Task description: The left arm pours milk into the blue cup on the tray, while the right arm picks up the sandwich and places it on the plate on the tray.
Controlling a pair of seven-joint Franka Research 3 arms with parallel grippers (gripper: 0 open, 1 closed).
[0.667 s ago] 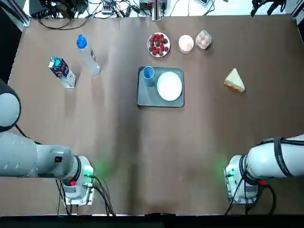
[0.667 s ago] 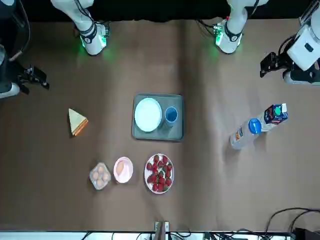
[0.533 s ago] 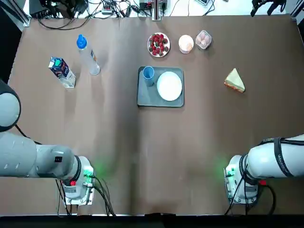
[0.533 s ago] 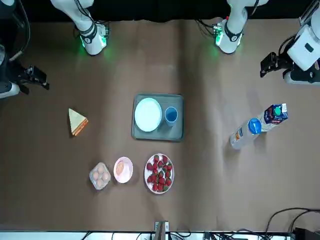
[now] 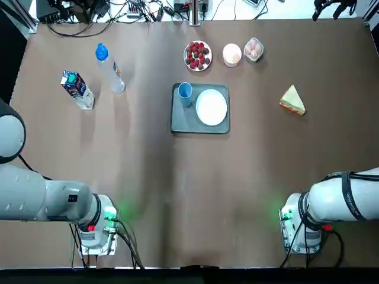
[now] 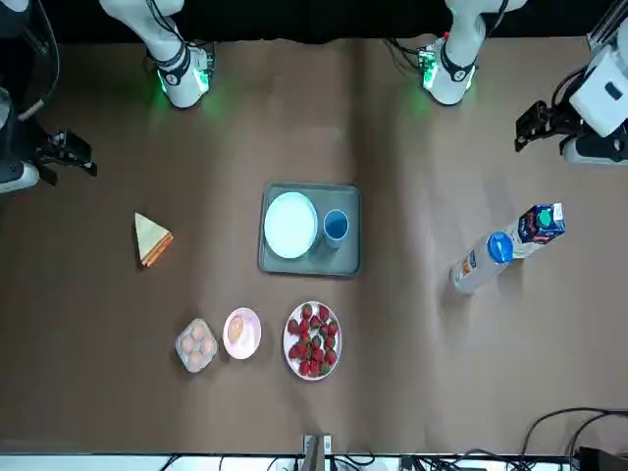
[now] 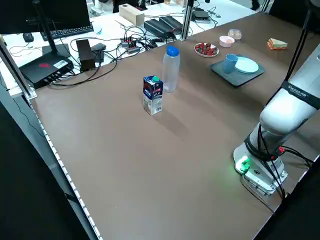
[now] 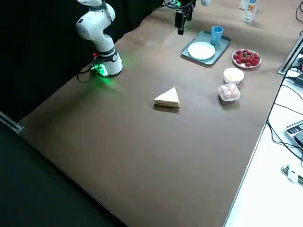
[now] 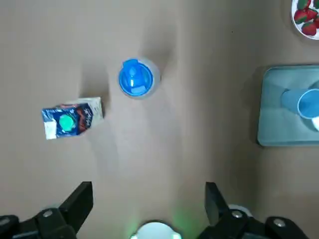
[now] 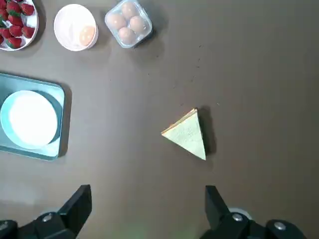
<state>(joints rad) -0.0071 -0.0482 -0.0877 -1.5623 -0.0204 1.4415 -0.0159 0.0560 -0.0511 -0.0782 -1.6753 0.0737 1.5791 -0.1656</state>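
In the front view, the left hand [image 6: 518, 147] is hovering open at the upper right, its milk carton [image 6: 540, 227] standing below beside a bottle [image 6: 484, 263]. The right hand [image 6: 95, 169] is hanging open at the upper left, above the sandwich [image 6: 152, 238]. The blue cup [image 6: 336, 228] and plate [image 6: 290, 225] are sitting on the central tray [image 6: 312, 268].

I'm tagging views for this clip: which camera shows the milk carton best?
The left side view: the carton stands upright there, its front label and green cap plain. The top, front and left wrist views show it from above, cap visible; the right side view catches only its base; the right wrist view lacks it.
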